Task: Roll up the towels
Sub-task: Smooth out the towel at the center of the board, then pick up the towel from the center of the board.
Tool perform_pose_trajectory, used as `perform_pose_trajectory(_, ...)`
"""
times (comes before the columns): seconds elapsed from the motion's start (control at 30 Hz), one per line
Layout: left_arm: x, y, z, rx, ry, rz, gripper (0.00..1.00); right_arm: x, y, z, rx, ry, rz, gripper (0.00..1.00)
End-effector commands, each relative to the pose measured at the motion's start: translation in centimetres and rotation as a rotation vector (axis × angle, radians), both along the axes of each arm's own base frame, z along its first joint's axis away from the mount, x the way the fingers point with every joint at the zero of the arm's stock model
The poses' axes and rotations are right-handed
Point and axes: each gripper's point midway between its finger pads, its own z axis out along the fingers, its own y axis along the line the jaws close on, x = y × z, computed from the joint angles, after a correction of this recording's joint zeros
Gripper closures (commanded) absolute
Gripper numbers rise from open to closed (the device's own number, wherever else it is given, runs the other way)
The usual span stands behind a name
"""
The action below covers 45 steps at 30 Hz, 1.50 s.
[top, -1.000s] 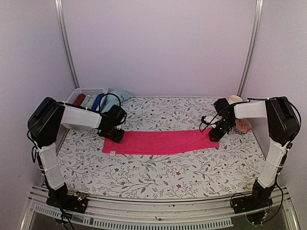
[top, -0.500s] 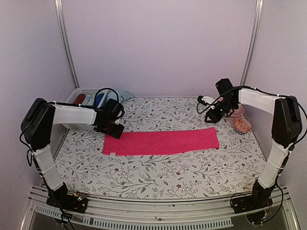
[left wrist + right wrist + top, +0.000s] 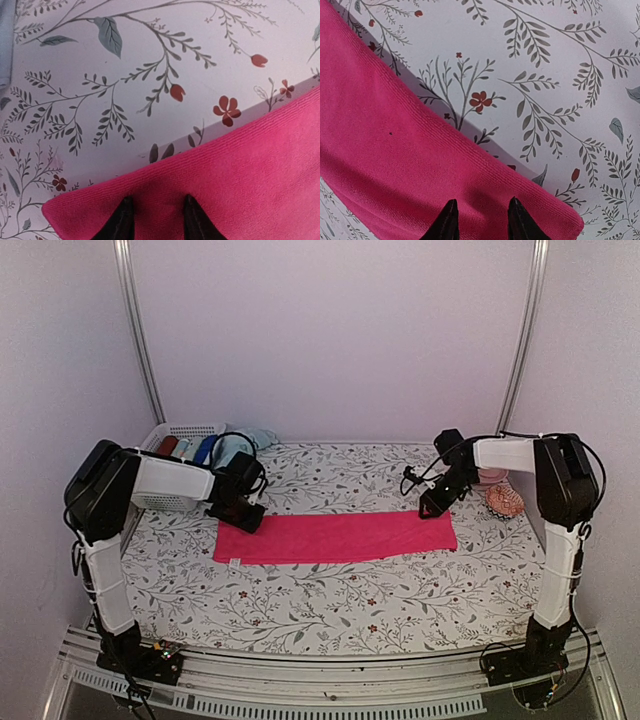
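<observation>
Soft, diffuse light fills the top view, giving it a faint lilac cast. Along the far edge of the pink towel (image 3: 335, 537) a narrow grey shadow lies on the flowered tablecloth (image 3: 330, 590). Both wrist views are sharp, with the towel's weave crisp.

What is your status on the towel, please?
Left gripper open over far-left corner of pink towel. Right gripper open over far-right corner. Towel flat, unrolled. Nothing lying on it.

pink towel (image 3: 335, 536): flat, unrolled, centre | pale blue towel (image 3: 245, 440): bunched, back-left
</observation>
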Motion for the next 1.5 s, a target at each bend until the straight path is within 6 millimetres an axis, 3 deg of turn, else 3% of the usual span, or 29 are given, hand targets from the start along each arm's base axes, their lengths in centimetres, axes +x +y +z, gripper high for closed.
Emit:
perform_pose_trajectory(0.0, -0.2, 1.3, -2.2, 0.059, 0.026, 0.022, 0.63, 1.3, -0.8, -2.3, -0.048, -0.011, -0.062, 0.65)
perform_pose_trajectory(0.13, 0.0, 1.8, -2.9, 0.096, 0.024, 0.042, 0.60, 3.1, -1.4, -3.2, -0.094, -0.050, -0.110, 0.64)
perform_pose_trajectory(0.4, 1.1, 3.4, -3.2, 0.187, -0.008, 0.113, 0.57, 7.4, -1.9, -2.5, -0.135, -0.153, -0.195, 0.60)
perform_pose_trajectory(0.5, 1.4, 3.2, -2.9, 0.171, -0.022, 0.123, 0.49, 8.1, -1.6, -2.2, -0.125, -0.165, -0.200, 0.57)
perform_pose_trajectory(0.67, 1.8, 2.7, -0.4, 0.114, -0.073, 0.134, 0.31, 7.0, -1.0, 3.1, -0.050, -0.196, -0.164, 0.40)
perform_pose_trajectory(0.73, 1.8, 2.9, 1.0, 0.104, -0.102, 0.143, 0.14, 6.0, -1.4, 5.4, -0.018, -0.210, -0.170, 0.31)
perform_pose_trajectory(0.77, 1.9, 2.8, 3.0, 0.081, -0.142, 0.150, 0.05, 5.4, -1.6, 6.3, 0.007, -0.206, -0.172, 0.27)
perform_pose_trajectory(0.83, 1.3, 3.0, 4.6, 0.060, -0.172, 0.160, 0.03, 4.2, -2.5, 7.2, 0.047, -0.187, -0.193, 0.25)
perform_pose_trajectory(0.9, 0.4, 3.0, 6.4, 0.035, -0.210, 0.161, 0.03, 2.7, -3.3, 7.1, 0.097, -0.138, -0.225, 0.23)
perform_pose_trajectory(1.0, -1.4, 3.0, 6.9, 0.023, -0.219, 0.153, 0.03, 0.8, -4.6, 5.7, 0.138, -0.065, -0.271, 0.20)
perform_pose_trajectory(1.23, -5.5, 2.7, 3.3, -0.033, -0.141, 0.110, 0.13, -1.5, -6.3, 1.5, 0.176, 0.053, -0.343, 0.19)
perform_pose_trajectory(1.47, -5.6, 0.2, 3.3, -0.107, -0.159, 0.047, 0.15, -1.7, -6.2, -1.0, 0.223, 0.130, -0.371, 0.25)
